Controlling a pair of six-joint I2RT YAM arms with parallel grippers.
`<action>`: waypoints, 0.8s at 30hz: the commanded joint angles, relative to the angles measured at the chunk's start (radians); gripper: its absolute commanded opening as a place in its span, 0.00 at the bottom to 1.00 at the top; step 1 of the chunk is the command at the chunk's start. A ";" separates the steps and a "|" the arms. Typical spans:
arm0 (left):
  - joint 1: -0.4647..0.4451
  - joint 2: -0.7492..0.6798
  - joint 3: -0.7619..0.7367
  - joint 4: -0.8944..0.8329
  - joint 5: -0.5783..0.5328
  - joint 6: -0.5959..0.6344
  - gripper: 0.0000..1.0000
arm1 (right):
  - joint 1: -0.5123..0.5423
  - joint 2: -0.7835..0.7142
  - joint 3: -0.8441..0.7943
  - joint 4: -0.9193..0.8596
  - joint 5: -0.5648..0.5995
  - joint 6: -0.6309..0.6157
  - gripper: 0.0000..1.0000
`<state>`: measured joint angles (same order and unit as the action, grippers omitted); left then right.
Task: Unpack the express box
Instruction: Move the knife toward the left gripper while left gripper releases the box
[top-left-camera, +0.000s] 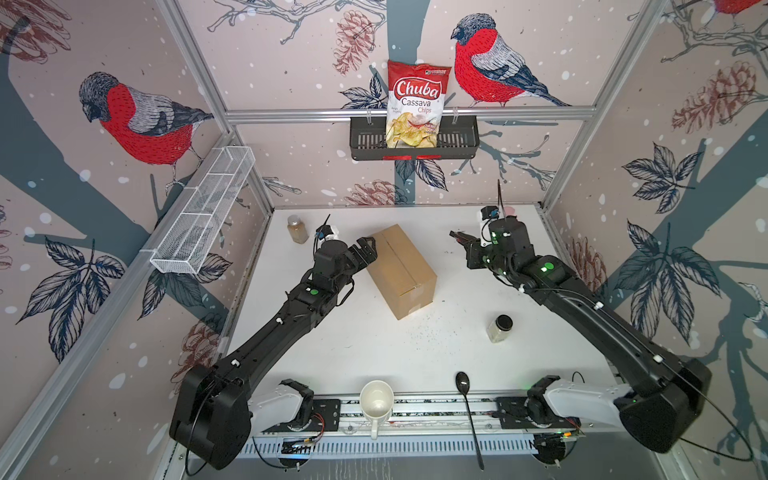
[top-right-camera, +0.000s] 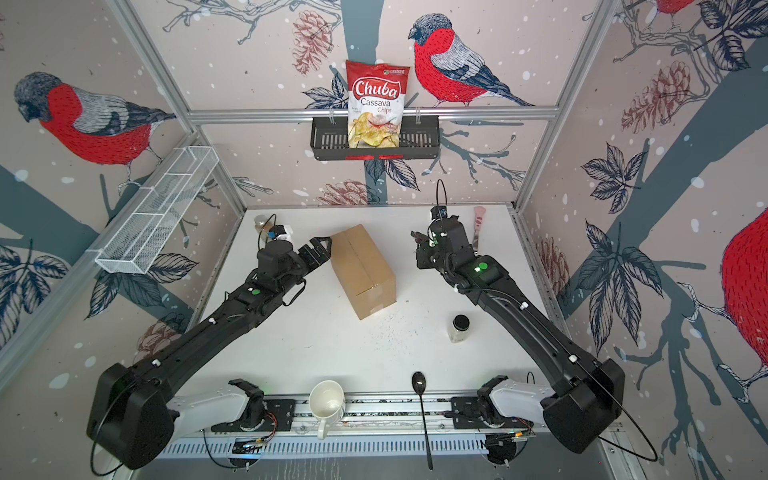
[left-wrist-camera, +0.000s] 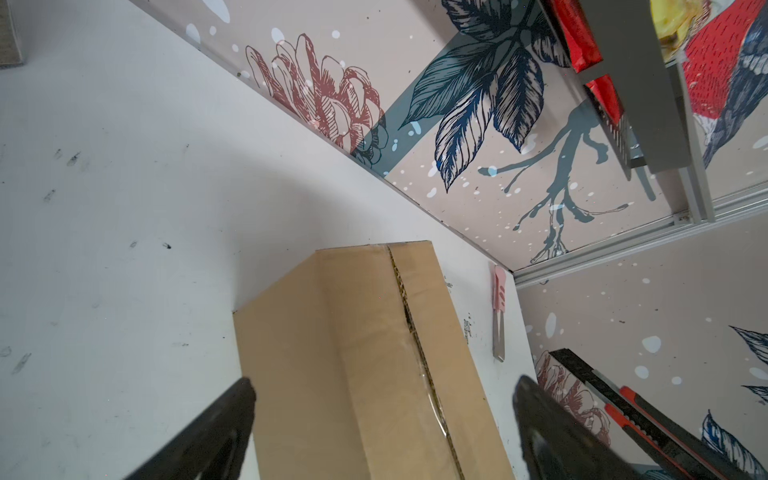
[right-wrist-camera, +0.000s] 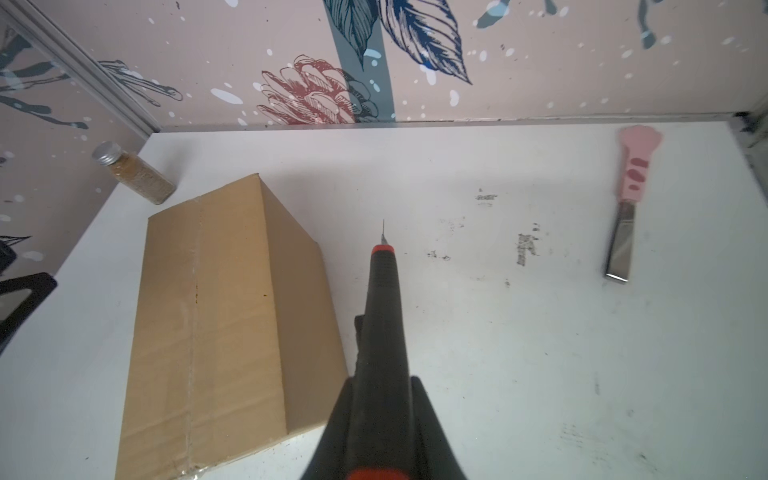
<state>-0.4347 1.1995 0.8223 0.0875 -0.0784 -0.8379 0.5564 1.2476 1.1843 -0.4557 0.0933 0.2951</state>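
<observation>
The express box (top-left-camera: 401, 270) (top-right-camera: 363, 270), a brown carton, lies closed on the white table, and a dark slit runs along its taped top seam (left-wrist-camera: 409, 328). My left gripper (top-left-camera: 368, 249) (left-wrist-camera: 383, 386) is open at the box's far left corner, its fingers (left-wrist-camera: 237, 407) spread less wide than the box (left-wrist-camera: 357, 365). My right gripper (top-left-camera: 459, 237) (right-wrist-camera: 382, 384) hangs to the right of the box (right-wrist-camera: 224, 311), apart from it. It is shut on a black utility knife (right-wrist-camera: 382, 291) with a red tip and a thin blade out.
A pink-handled scraper (right-wrist-camera: 623, 199) lies at the back right and a silver-lidded jar (top-left-camera: 298, 229) at the back left. A black-lidded jar (top-left-camera: 500, 328), a spoon (top-left-camera: 467, 403) and a white mug (top-left-camera: 376, 401) are nearer the front. A black wall basket (top-left-camera: 461, 141) holds a chips bag.
</observation>
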 joint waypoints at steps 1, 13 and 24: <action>0.002 0.015 -0.003 0.030 0.021 0.038 0.96 | -0.056 0.030 -0.012 0.130 -0.209 -0.009 0.01; 0.020 0.176 0.108 -0.015 0.046 0.178 0.94 | -0.159 0.083 -0.089 0.268 -0.347 0.097 0.02; 0.021 0.163 0.080 0.007 0.050 0.165 0.94 | -0.338 0.254 -0.179 0.499 -0.687 0.167 0.02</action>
<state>-0.4152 1.3746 0.9089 0.0795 -0.0269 -0.6807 0.2405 1.4841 1.0153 -0.0891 -0.4667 0.4271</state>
